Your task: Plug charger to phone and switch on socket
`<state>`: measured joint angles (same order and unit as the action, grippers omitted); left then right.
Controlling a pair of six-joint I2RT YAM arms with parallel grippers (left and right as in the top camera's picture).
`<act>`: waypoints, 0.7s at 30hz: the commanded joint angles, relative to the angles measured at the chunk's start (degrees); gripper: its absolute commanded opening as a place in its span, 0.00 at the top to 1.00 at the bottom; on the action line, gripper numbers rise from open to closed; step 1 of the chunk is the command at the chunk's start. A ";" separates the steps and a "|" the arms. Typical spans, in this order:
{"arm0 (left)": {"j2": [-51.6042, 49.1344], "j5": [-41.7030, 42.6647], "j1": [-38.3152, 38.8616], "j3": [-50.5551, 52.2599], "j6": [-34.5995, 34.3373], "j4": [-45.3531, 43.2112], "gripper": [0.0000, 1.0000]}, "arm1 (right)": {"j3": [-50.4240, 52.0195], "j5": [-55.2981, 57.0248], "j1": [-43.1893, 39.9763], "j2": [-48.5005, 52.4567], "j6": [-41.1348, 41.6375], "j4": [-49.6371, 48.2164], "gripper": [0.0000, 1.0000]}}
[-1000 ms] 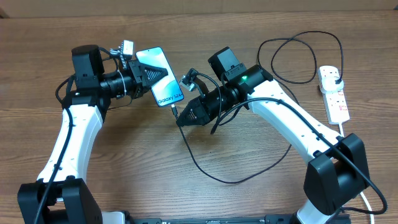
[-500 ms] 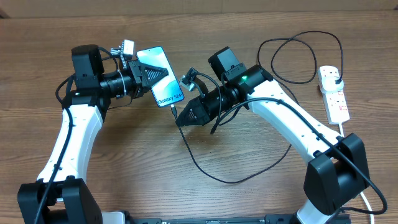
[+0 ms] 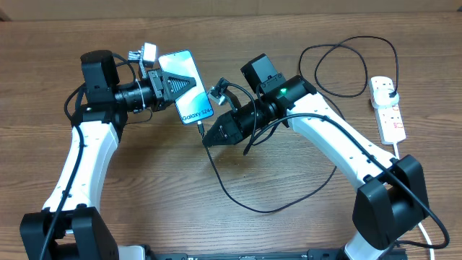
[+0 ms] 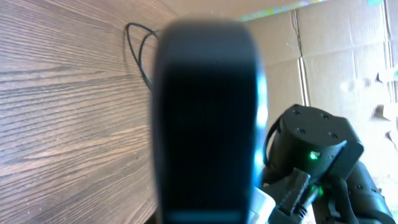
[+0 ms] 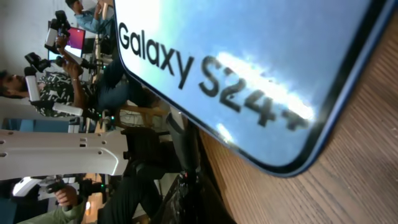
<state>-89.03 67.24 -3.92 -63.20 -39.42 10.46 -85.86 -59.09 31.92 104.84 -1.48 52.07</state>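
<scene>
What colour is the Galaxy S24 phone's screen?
Light blue-cyan, on the slim dark-framed phone; overhead view shows it best.

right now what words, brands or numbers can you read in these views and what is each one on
"Galaxy S24": on the lit blue screen of the phone, large in the right wrist view. A further mark after it, possibly a plus, is washed out by glare.
"Galaxy S24": the same screen text on the phone in the overhead view, small but legible.
Power strip: any markings are too small to read.
Charger cable: no print visible.
</scene>
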 commanded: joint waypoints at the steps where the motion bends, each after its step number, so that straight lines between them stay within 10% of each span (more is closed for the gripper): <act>1: 1.42 4.39 0.31 -0.66 3.80 -0.46 0.96 | -0.13 -1.68 -0.17 -2.43 0.24 -0.68 0.96; 21: 1.42 4.15 0.09 -0.66 5.16 -1.11 0.96 | -0.13 -2.97 -2.43 -2.43 5.14 -5.70 0.96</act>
<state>-89.03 69.47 -3.92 -63.20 -35.73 10.20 -85.86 -61.25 29.56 104.84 3.09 46.24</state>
